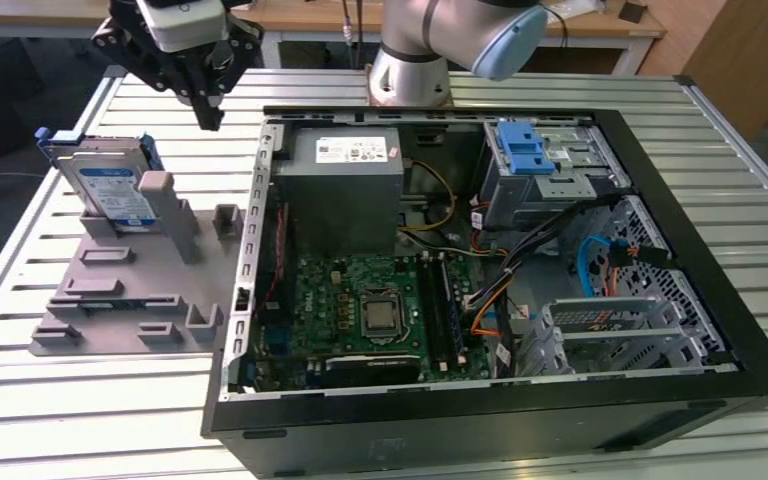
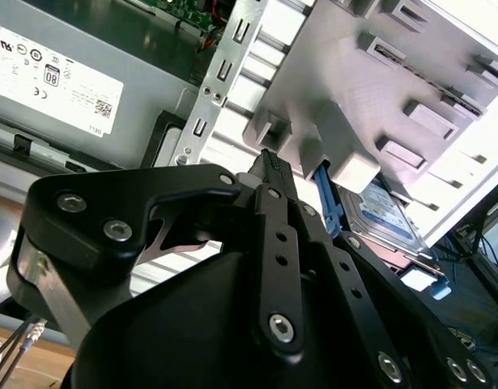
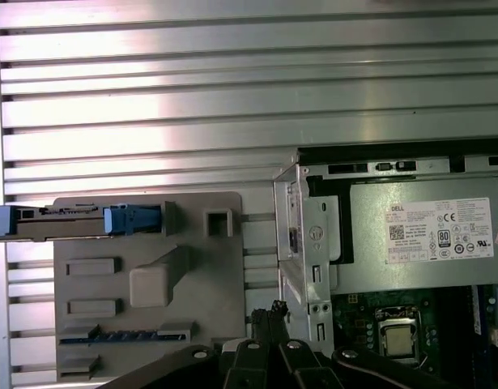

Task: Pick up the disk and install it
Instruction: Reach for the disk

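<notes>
The disk (image 1: 107, 188), a silver drive with a white-and-blue label in a blue bracket, stands on edge in the grey holder (image 1: 131, 290) at the exterior view's left. It also appears edge-on as the disk (image 3: 66, 220) in the first wrist view and label-up as the disk (image 2: 392, 215) in the second wrist view. My gripper (image 1: 208, 118) hangs above the table between the disk and the computer case, a little behind the disk, touching nothing. Its fingertips (image 2: 270, 166) are pressed together with nothing between them, as the gripper (image 3: 274, 311) also shows in the first wrist view.
The open black computer case (image 1: 704, 380) fills the exterior view's right. Inside are a grey power supply box (image 1: 347, 190), a motherboard (image 1: 357, 310) and a silver drive cage with a blue latch (image 1: 528, 152). The arm's base (image 1: 408, 75) stands behind the case on the slatted metal table (image 1: 77, 420).
</notes>
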